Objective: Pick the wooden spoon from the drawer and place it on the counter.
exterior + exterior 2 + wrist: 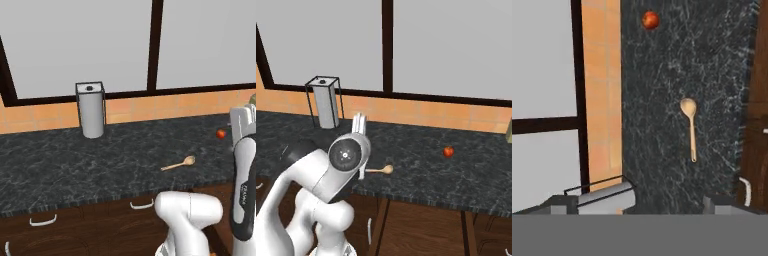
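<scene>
1. I read the wooden spoon (178,164) as lying flat on the counter (75,165), about midway between the front and back edges, its bowl pointing toward the red fruit (221,133) and its handle pointing away from it.
2. From the hand view, the spoon (689,126) lies clear on the black stone, nothing touching it, with the fruit (650,20) well beyond its bowl end.
3. My gripper (657,202) hangs back from the spoon with its two finger tips spread wide and nothing between them.
4. The paper towel holder (90,109) stands upright at the back of the counter against the orange tiles, well apart from the spoon on its handle side.
5. In the right base view, the arm covers only the far end of the spoon handle; the rest shows beside it.
</scene>
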You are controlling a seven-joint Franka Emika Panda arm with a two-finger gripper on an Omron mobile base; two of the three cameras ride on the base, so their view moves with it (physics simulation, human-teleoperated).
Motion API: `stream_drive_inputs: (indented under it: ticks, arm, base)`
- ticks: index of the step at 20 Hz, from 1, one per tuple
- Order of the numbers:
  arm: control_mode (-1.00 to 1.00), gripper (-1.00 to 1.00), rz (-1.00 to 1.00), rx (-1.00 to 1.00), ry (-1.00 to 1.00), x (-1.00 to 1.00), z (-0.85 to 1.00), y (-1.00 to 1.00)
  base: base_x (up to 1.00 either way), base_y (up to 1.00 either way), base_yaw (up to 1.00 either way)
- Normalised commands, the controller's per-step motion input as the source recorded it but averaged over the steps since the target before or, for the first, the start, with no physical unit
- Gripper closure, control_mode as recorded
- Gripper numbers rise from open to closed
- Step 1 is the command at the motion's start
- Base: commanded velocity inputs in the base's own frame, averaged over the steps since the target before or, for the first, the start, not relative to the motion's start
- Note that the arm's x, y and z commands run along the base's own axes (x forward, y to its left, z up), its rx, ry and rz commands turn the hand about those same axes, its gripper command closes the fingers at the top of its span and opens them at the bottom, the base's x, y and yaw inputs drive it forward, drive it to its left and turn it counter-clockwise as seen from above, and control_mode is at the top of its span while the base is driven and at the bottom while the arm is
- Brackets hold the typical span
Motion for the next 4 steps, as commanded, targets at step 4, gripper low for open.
stream_drive_inputs:
  ticks: [4]
  arm:
    - [-1.00,-1.00,0.03,0.03,-0.09,-0.11,0.25,-0.06]
  base:
    - [0.00,0.00,0.00]
